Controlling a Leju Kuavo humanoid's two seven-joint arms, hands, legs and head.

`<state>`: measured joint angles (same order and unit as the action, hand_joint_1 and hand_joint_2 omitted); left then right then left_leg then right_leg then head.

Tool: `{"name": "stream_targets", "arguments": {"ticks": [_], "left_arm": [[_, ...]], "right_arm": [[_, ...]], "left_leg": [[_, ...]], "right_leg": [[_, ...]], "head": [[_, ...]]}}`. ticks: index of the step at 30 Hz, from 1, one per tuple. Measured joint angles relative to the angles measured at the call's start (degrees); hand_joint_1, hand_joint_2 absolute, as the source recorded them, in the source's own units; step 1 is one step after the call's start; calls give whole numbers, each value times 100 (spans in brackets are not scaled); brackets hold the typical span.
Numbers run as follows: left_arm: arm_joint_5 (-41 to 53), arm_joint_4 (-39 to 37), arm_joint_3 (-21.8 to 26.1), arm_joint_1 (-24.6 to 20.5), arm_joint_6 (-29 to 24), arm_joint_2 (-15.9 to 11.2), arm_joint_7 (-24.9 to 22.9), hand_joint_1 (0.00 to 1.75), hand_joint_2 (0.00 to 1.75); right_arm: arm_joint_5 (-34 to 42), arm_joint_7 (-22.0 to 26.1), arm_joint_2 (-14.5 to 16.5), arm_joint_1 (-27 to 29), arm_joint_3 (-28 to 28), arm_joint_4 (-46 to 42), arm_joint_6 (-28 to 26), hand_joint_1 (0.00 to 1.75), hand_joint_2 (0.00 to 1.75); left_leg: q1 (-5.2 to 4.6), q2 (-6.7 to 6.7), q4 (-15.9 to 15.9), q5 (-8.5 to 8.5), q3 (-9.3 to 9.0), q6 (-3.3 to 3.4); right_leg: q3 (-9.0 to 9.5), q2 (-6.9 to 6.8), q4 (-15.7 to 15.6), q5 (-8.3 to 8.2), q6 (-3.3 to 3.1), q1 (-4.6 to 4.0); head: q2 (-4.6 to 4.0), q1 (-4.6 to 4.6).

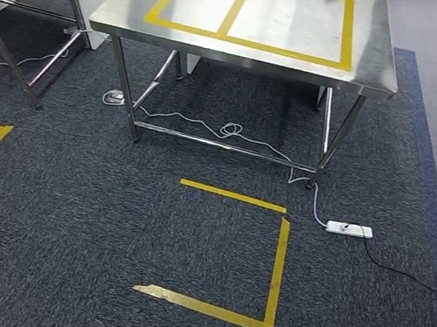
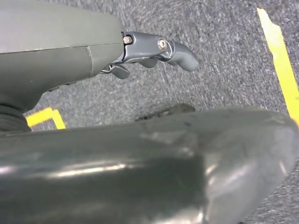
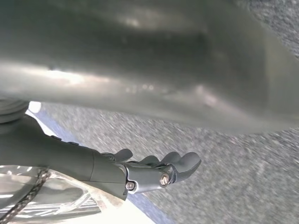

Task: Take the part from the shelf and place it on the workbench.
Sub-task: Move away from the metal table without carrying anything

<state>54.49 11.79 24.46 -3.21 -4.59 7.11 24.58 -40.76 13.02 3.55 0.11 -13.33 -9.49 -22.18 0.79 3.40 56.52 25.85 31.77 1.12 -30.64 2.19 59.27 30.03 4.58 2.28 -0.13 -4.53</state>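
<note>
The steel workbench point(image 1: 248, 47) stands in the upper middle of the head view, its top marked with yellow tape rectangles point(image 1: 253, 14); no part lies on its visible top. On the dark carpet point(image 1: 65, 230) below, a white power strip point(image 1: 349, 229) sits right of centre. The left hand point(image 2: 155, 51) hangs over the carpet, fingers extended and released, holding nothing. The right hand point(image 3: 155, 170) likewise hangs slack, fingers apart, grasping nothing

Right robot hand point(image 3: 155, 170) empty, fingers point(image 3: 183, 162) extended together, above grey carpet point(image 3: 218, 177)
</note>
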Motion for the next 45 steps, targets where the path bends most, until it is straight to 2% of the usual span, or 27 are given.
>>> {"name": "stream_targets", "arguments": {"ticks": [2, 4, 6, 9, 11, 12, 14, 16, 17, 18, 20, 22, 24, 26, 27, 28, 30, 32, 33, 34, 35, 37, 39, 41, 42, 43, 45], "left_arm": [[2, 0, 1, -10, -4, -8, -1, 0, 0], [2, -1, 3, 4, -5, -15, -1, 0, 0], [3, -1, 5, 23, -6, -24, -1, 0, 0], [4, -1, 7, 8, -14, -27, -1, 0, 0], [5, -1, 7, 10, -21, -27, -5, 0, 0], [6, -1, 7, 18, -23, -27, -8, 0, 0], [6, -1, 7, 25, -26, -27, -12, 0, 0], [6, -1, 7, 4, -33, -43, -13, 0, 0], [6, -1, 7, -8, -35, -47, -14, 0, 0], [6, -1, 7, -12, -37, -51, -14, 0, 0], [6, -1, 7, 10, -37, -43, -15, 0, 0], [5, -1, 9, 25, -39, -40, -17, 0, 0], [4, -1, 10, 9, -40, -30, -19, 0, 0], [4, -1, 11, 10, -41, -17, -19, 0, 0], [4, -1, 11, 22, -42, -14, -19, 0, 0], [4, -1, 11, 33, -46, -12, -19, 0, 0], [4, -1, 11, 36, -74, -4, -16, 0, 0], [7, -1, 11, 20, -138, 5, -1, 0, 87], [9, -1, 11, 19, -178, 8, 12, 0, 131], [12, -1, 11, 25, -216, 9, 23, 0, 175], [16, -2, 11, 37, -252, 5, 32, 0, 175], [33, -2, 13, 53, -319, 9, 43, 0, 175], [54, -2, 13, 42, -370, 18, 52, 0, 175], [62, -3, 13, 36, -394, 22, 59, 0, 175], [63, -3, 13, 44, -400, 23, 62, 0, 175], [63, -2, 13, 53, -406, 23, 64, 0, 175], [64, -1, 13, 59, -415, 22, 67, 0, 175]], "right_arm": [[-6, 1, 5, -4, 1, -1, 5, 0, 0], [-12, 1, 6, -6, 1, -2, 7, 0, 0], [-13, 1, 6, -6, 0, -2, 7, 0, 0], [-11, 3, 6, 13, 0, -1, 11, 0, 0], [-11, 3, 6, 21, 0, 0, 16, 0, 0], [-11, 3, 6, 18, 0, -1, 16, 0, 0], [-13, 3, 6, 7, 0, -2, 16, 0, 0], [-13, 2, 22, 9, 0, -1, 15, 0, 0], [-13, 1, 28, 6, 1, -1, 15, 0, 0], [-13, 1, 33, 4, 1, -1, 16, 0, 0], [-14, 5, 30, -13, 2, -6, 18, 0, 0], [-15, 23, 32, -11, 3, -11, 25, 0, 0], [-14, 32, 26, 6, 2, -13, 32, 0, 0], [-13, 28, 15, 24, 1, -13, 38, 0, 0], [-14, 30, 11, 28, 0, -13, 43, 0, 0], [-15, 37, 10, 32, 1, -13, 47, 0, 0], [-17, 55, 9, 28, 1, -13, 52, 0, 0], [-21, 72, 8, 23, 0, -14, 51, 0, 0], [-26, 77, 8, 20, -1, -14, 49, 0, 0], [-33, 82, 8, 16, -1, -15, 46, 0, 0], [-41, 84, 15, 13, -1, -15, 44, 0, 0], [-49, 85, 25, 14, -1, -15, 41, 0, 0], [-50, 84, 27, 29, -3, -15, 40, 0, 0], [-50, 79, 26, 48, -5, -15, 39, 0, 0], [-50, 78, 26, 51, -5, -15, 39, 0, 0], [-50, 77, 25, 50, -5, -15, 39, 0, 0], [-52, 78, 25, 47, -4, -15, 39, 0, 0]], "left_leg": [[-2, 90, 94, 20, 70, -85], [-1, 168, 109, -3, 108, -136], [6, 69, 274, 108, 198, -179], [-2, -241, 1282, 683, 625, -207], [-7, -291, 1805, 872, 810, -185], [-17, -303, 1767, 809, 759, -154], [-73, -417, 1115, 468, 388, -29], [-187, -771, 408, 270, 24, 132], [-237, -894, 233, 251, -47, 177], [-269, -943, 167, 269, -57, 194], [-255, -781, 89, 217, -56, 184], [-209, -616, -6, 141, -87, 206], [-190, -441, -33, 93, -74, 235], [-192, -259, -16, 82, -49, 242], [-193, -171, -4, 82, -46, 240], [-193, -86, 10, 83, -46, 237], [-196, 69, 45, 92, -39, 214], [-196, 200, 90, 95, 5, 158], [-188, 258, 101, 84, 35, 120], [-177, 320, 107, 69, 61, 82], [-169, 343, 116, 67, 80, 49], [-182, 152, 324, 208, 183, -16], [-160, -157, 969, 563, 487, -90], [-92, -269, 1655, 826, 810, -156], [-62, -290, 1761, 812, 857, -180], [-39, -316, 1617, 683, 780, -195], [-26, -489, 839, 301, 379, -194]], "right_leg": [[113, 101, -202, 28, -93, -11], [106, -6, -159, 10, -236, -27], [101, -118, -148, -22, -331, -32], [60, -323, -151, -46, -398, -77], [45, -472, -149, -42, -412, -118], [47, -541, -149, -40, -418, -140], [64, -675, -153, -32, -429, -182], [77, -810, -153, -19, -422, -219], [77, -882, -152, -15, -411, -225], [79, -962, -155, -13, -393, -230], [103, -1064, -164, 5, -344, -227], [16, -780, 61, 183, -287, -210], [-306, -363, 732, 526, -246, -182], [-627, -236, 1352, 703, -219, -174], [-667, -224, 1389, 629, -212, -173], [-601, -213, 1201, 452, -212, -169], [-264, -39, 418, 41, -227, -148], [-24, 169, -111, -105, -257, -129], [9, 207, -167, -80, -278, -132], [22, 162, -187, -93, -302, -138], [37, 95, -199, -109, -335, -130], [57, -43, -240, -131, -402, -101], [69, -209, -256, -125, -448, -94], [72, -383, -254, -107, -455, -99], [76, -462, -253, -98, -447, -98], [88, -536, -253, -88, -433, -95], [132, -675, -253, -58, -390, -88]], "head": [[0, 14], [0, 11], [0, -8], [0, -50], [0, -52], [0, -53], [0, -52], [0, -51], [0, -52], [0, -58], [0, -63], [0, -36], [0, -7], [0, -4], [0, -4], [0, -4], [0, -5], [0, -8], [0, -10], [0, -11], [0, -6], [0, -39], [0, -81], [0, -91], [0, -93], [0, -94], [0, -96]]}}
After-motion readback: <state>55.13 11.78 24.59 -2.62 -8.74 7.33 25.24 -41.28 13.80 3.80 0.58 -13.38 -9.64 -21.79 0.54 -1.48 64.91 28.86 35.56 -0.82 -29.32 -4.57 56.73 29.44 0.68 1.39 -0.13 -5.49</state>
